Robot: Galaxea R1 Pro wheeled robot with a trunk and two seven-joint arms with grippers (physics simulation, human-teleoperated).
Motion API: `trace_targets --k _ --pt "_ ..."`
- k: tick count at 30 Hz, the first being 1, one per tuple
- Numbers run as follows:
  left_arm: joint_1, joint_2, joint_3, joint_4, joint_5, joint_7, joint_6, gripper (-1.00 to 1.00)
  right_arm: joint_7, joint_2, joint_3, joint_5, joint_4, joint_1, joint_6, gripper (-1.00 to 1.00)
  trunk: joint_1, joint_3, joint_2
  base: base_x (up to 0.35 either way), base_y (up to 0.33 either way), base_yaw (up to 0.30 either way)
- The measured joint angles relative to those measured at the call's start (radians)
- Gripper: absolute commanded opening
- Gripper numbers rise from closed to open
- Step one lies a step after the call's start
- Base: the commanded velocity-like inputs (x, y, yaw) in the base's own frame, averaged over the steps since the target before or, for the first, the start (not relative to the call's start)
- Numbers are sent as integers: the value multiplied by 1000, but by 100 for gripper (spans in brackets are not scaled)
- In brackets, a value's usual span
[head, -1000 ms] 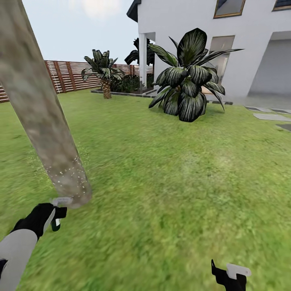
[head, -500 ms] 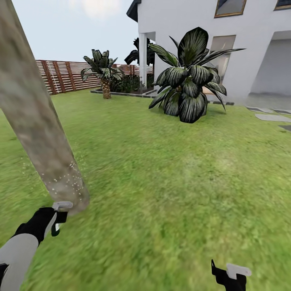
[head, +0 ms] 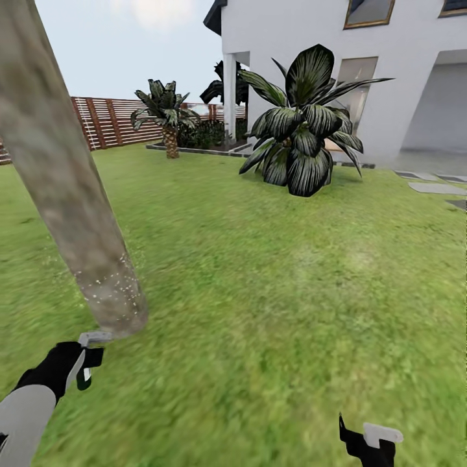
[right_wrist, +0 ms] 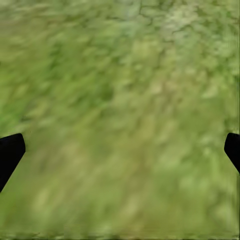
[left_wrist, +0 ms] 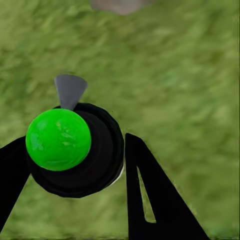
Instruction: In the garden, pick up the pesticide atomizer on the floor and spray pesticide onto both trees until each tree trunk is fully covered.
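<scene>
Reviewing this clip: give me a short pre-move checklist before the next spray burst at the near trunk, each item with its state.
1. Atomizer held between left gripper fingers: ok.
2. Nozzle close to the tree trunk base: ok.
3. Pale specks on the lower trunk: ok.
4. Upper trunk covered: not ok, no specks visible there.
5. Right gripper open, nothing between its fingers, over grass: ok.
6. Second tree's coverage: cannot tell.

Grey-tan mottled tree trunk (head: 61,188) with pale specks; atomizer (left_wrist: 70,147) black with bright green cap.
</scene>
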State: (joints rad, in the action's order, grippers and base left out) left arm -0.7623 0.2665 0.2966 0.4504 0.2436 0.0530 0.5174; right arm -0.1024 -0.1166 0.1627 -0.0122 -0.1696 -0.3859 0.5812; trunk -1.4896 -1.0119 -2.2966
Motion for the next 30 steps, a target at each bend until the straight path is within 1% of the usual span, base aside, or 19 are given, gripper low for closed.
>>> trace_targets --k 3,5,7,8,10,11,13,14,15,17,18,19,21,22,23,24,26,28,30 --pt "0 1 -2 -8 -3 5 -22 -100 0 0 0 0 0 0 0 100 0 0 0 -322 128 0" --pt "4 -1 -7 -17 -2 12 -81 -100 0 0 0 0 0 0 0 100 0 0 0 -322 108 0" --pt "28 -6 -16 -30 0 34 -159 -100 0 0 0 0 -1 0 0 100 0 0 0 -322 101 0" --pt "38 -6 -38 -33 2 75 -199 -100 1 1 -1 1 -1 0 -1 100 0 0 0 -322 98 0" --pt "46 -3 -122 -33 23 192 -248 -100 3 1 -5 1 -4 0 -1 100 0 0 0 -322 98 0" --pt "48 -1 -187 -28 37 279 -264 -100 14 2 -25 -4 -8 0 -2 100 0 0 0 -322 98 0" --pt "47 -2 -286 -21 61 419 -278 -100 96 3 -120 -40 -70 0 -5 100 0 0 0 -322 97 0" --pt "44 -2 -335 -18 66 476 -282 -100 179 3 -168 -64 -136 -1 -17 100 0 0 0 -322 97 0" --pt "42 -1 -390 -14 64 531 -300 -100 264 3 -203 -83 -199 -1 -54 100 0 0 0 -322 97 0" --pt "40 0 -462 -11 70 609 -356 -100 351 2 -226 -107 -261 -6 -131 100 0 0 0 -322 97 0" --pt "39 0 -512 -10 72 671 -402 -100 405 1 -235 -137 -288 -18 -182 100 0 0 0 -322 87 0" --pt "37 0 -559 -10 75 739 -437 -100 473 0 -243 -189 -307 -42 -218 100 0 0 0 -319 82 0" --pt "35 -2 -601 -10 77 830 -455 -100 589 -2 -247 -268 -320 -100 -240 100 0 0 0 -240 43 0" --pt "34 -2 -615 -9 82 860 -458 -100 627 -2 -248 -285 -322 -118 -243 100 0 0 0 -105 17 0" --pt "33 -5 -643 -9 110 906 -460 -100 676 -2 -248 -298 -324 -139 -246 100 0 0 0 -54 9 0" --pt "32 -10 -667 -6 153 940 -460 -100 717 -2 -248 -305 -327 -153 -248 100 0 0 0 -27 4 0" --pt "31 -23 -688 -4 258 975 -457 -100 804 0 -248 -312 -344 -166 -251 100 1 0 0 -8 1 0" --pt "31 -27 -692 -4 293 983 -458 -100 862 1 -249 -315 -349 -168 -250 100 1 0 0 -2 0 0" --pt "31 -29 -692 -4 299 985 -460 -100 875 3 -250 -316 -349 -169 -249 100 1 0 0 0 0 0"
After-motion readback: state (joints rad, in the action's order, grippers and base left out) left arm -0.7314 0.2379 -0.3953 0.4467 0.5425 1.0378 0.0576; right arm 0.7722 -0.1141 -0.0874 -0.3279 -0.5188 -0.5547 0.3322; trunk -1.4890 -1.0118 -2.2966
